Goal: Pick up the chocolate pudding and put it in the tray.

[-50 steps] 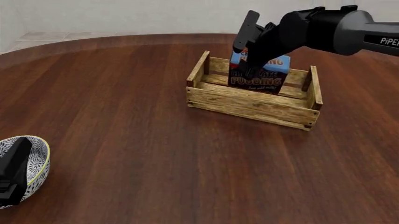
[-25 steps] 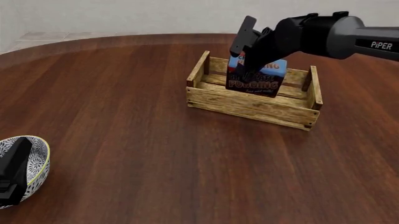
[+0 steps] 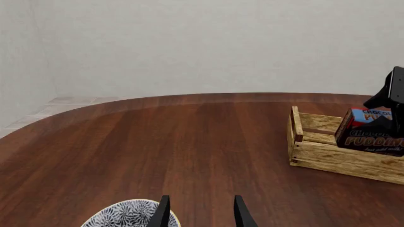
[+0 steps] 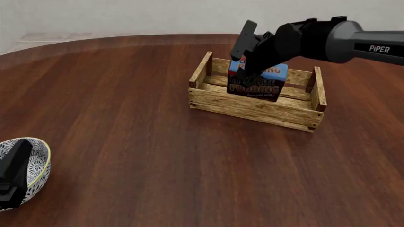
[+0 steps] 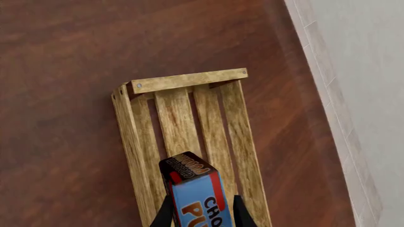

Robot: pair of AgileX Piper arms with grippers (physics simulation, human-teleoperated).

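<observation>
At the table's near left edge a white bowl [image 4: 31, 170] with a fine dark pattern and yellow rim sits half behind the left gripper [image 3: 200, 213], whose two dark fingers stand parted around nothing. Further right on the glossy wood-grain table [image 4: 126, 104] rests the tray [image 4: 256, 108], a shallow crate of pale rough slats. Inside it, the right gripper [image 5: 200, 212] clamps the chocolate pudding [image 4: 256, 84], a boxy blue-and-brown carton whose lettering the fingers partly cover; whether its base touches the slats is hidden
</observation>
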